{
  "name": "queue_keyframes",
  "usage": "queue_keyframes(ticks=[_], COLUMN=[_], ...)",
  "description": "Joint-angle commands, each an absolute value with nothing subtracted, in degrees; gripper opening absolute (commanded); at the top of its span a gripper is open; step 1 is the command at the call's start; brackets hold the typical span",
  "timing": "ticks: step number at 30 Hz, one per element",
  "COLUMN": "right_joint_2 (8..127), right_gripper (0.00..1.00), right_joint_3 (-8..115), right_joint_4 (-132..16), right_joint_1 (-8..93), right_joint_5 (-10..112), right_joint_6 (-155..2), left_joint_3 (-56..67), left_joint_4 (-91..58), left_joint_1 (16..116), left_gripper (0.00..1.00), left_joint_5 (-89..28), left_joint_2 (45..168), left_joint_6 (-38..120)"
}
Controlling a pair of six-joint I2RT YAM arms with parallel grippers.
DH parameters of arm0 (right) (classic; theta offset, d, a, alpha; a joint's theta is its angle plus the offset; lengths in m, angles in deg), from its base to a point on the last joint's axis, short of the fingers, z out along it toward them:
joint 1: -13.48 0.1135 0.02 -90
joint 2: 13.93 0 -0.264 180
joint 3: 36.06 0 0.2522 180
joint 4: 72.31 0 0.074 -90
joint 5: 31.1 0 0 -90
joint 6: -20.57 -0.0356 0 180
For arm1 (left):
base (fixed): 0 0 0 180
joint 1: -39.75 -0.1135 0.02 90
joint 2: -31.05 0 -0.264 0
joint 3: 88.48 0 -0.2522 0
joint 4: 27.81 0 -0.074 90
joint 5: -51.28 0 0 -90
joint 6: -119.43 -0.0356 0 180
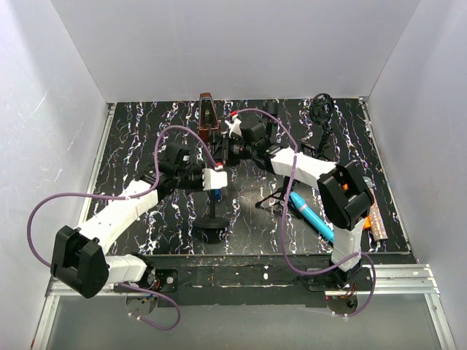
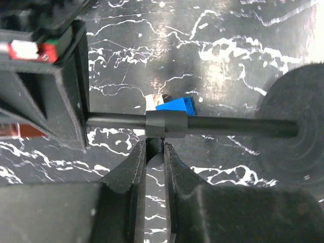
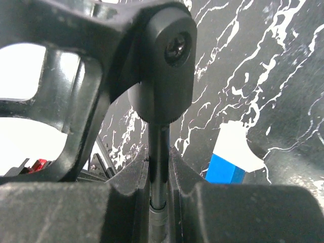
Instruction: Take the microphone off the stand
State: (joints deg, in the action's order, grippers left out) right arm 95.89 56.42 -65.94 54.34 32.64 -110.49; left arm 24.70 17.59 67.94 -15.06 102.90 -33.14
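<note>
Where the stand (image 1: 212, 222) rose from its round base near the middle of the black marbled table (image 1: 146, 124), both arms were at it. The left gripper (image 2: 159, 147) had its jaws drawn almost together, with the tips right at a collar (image 2: 166, 124) on the pole. Whether they pinched the collar could not be told. The right gripper (image 3: 159, 169) was clamped narrowly on the thin upper rod, just below a swivel knuckle (image 3: 163, 76) with a screw head. Above that knuckle sat the stand's black cradle (image 3: 76, 76).

From the overhead camera a brownish-red body, apparently a wooden metronome, stood on the table behind the stand toward the far wall, just beyond the right gripper. Neither wrist view showed what the cradle held.

A small blue-and-white block (image 2: 174, 105) lay on the table just beyond the pole. Off to the right a blue tube (image 1: 310, 211) lay flat beside a small black tripod (image 1: 276, 195), both well apart from the stand's base.
</note>
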Motion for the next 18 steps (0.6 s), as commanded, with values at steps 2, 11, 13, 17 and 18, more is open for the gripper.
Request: queue_keyframes(ticks=[2,11,13,17,18], right_joint_2=[86.6,79.6,78.6,77.3,77.1], right_gripper=[0.01,0.01,0.01,0.01,0.01], right_joint_3=[55.6,53.4,53.3,53.9,54.0], right_joint_4=[-68.9,-69.5,-68.8,-67.3,-67.2], right_joint_1=[54.1,54.1,54.1,54.6,54.8], right_joint_5=[31.8,35.9,36.6,38.9,39.1], right_joint_6=[-103.0,-90.7,-89.1,-86.8,-86.4], left_joint_3=[18.7,18.3,19.3,22.6,23.3], left_joint_4=[12.3,9.0,6.6,-1.5,-4.6], left_joint_1=[66.2,60.0,55.9,49.4,48.5], left_gripper=[0.00,0.00,0.00,0.00,0.00], left_joint_5=[-23.5,-12.7,-7.9,6.4,10.8], left_joint_2=[103.9,103.3,105.0,110.2,112.0], left_joint_6=[-4.6,34.5,43.4,57.6,60.9])
